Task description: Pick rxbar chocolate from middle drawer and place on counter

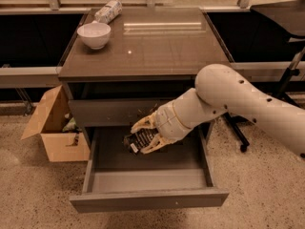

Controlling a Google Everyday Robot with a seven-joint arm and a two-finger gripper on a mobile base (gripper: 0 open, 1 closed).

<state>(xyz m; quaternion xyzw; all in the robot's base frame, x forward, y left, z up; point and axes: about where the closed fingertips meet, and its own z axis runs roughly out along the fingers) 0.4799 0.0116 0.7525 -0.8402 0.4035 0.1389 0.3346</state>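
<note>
The middle drawer (147,198) is pulled open below the counter (157,46). My gripper (143,137) is above the drawer's back half, in front of the scratched upper drawer front (114,111). It is shut on the rxbar chocolate (141,140), a flat black bar with white lettering, held tilted between the pale fingers (143,123) and lifted off the drawer floor. The white arm reaches in from the right.
A white bowl (94,34) and a pale crinkled packet (107,11) sit at the counter's back left. An open cardboard box (55,125) stands on the floor left of the cabinet. A dark stand (286,75) is at the right.
</note>
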